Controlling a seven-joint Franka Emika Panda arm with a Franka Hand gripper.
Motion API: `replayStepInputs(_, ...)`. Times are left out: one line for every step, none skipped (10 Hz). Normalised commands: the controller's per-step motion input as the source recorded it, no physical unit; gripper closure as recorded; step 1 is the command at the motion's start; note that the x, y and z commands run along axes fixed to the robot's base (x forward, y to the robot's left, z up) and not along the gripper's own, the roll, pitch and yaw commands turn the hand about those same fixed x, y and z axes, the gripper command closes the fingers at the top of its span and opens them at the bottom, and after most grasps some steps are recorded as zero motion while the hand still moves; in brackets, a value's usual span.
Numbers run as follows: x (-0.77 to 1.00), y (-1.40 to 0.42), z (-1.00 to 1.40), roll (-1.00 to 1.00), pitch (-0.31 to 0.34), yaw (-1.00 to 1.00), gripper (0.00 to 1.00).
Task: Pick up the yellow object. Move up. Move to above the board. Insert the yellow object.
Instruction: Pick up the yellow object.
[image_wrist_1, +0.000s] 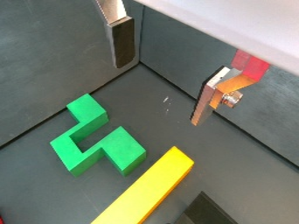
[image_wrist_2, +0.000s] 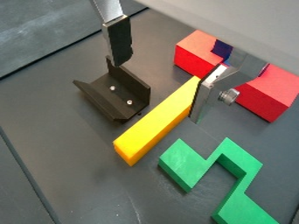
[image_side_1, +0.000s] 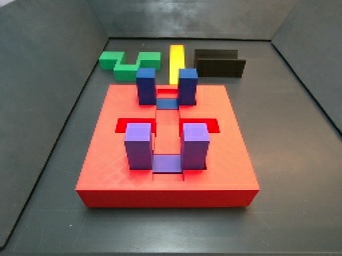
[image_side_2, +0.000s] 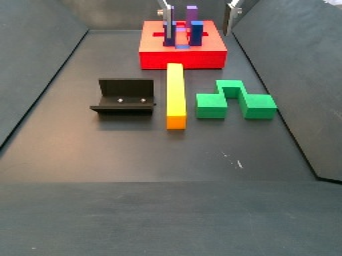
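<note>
The yellow object (image_side_2: 174, 93) is a long bar that lies flat on the dark floor between the fixture (image_side_2: 123, 98) and the green zigzag block (image_side_2: 235, 99). It also shows in both wrist views (image_wrist_1: 146, 192) (image_wrist_2: 158, 118) and in a side view (image_side_1: 177, 58). The board (image_side_1: 167, 175) is a red slab with blue and purple posts, and it lies beyond the bar's far end (image_side_2: 183, 45). My gripper (image_wrist_2: 160, 92) is open and empty. It hangs above the floor between the green block and the bar's end away from the board and touches nothing (image_wrist_1: 160, 94).
The fixture (image_wrist_2: 114, 94) stands close beside the bar. The green zigzag block (image_wrist_1: 93, 140) lies on the bar's other side. Grey walls enclose the floor on all sides (image_side_2: 54, 70).
</note>
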Motion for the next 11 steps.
replayStepInputs(0.00, -0.01, -0.05, 0.00, 0.000, 0.00, 0.00)
replayStepInputs(0.00, -0.02, -0.02, 0.01, 0.000, 0.00, 0.00)
replayStepInputs(0.00, 0.00, 0.00, -0.01, 0.000, 0.00, 0.00)
replayStepInputs(0.07, 0.00, 0.00, 0.00, 0.000, 0.00, 0.00)
replayStepInputs(0.28, 0.00, 0.00, 0.00, 0.000, -0.10, 0.00)
replayStepInputs(0.11, 0.00, 0.00, 0.00, 0.000, 0.00, 0.00)
replayStepInputs(0.77, -0.09, -0.37, 0.01, 0.000, -0.19, 0.00)
replayStepInputs(0.80, -0.19, -0.76, 0.04, -0.083, -0.17, 0.00)
replayStepInputs(0.83, -0.21, -0.90, 0.07, -0.099, -0.09, 0.00)
replayStepInputs(0.79, -0.22, -0.94, 0.06, -0.127, 0.00, 0.00)
replayStepInputs(0.74, -0.20, -0.95, 0.03, -0.139, 0.00, 0.00)
